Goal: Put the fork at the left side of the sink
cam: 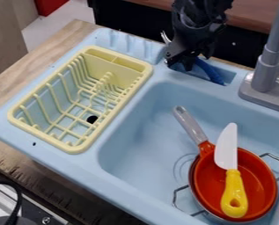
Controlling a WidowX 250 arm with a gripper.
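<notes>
Noted the gripper [179, 62] at the narrow recess [228, 74] behind the sink [135, 145] basin, just beside the dish rack [77, 149]. Cannot tell its state, whether wide, narrow or closed on the fork [211, 71]. Located the fork at the same recess, blue handle slanting into it, silvery tip beyond the gripper's other side. Observed an orange pan [260, 176] in the basin, with a yellow-handled knife [226, 149] lying across it.

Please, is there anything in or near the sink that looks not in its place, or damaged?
Nothing looks spilled or damaged. Slightly odd: the knife lies across the red pan in the sink, with its blade sticking out past the rim.
</notes>
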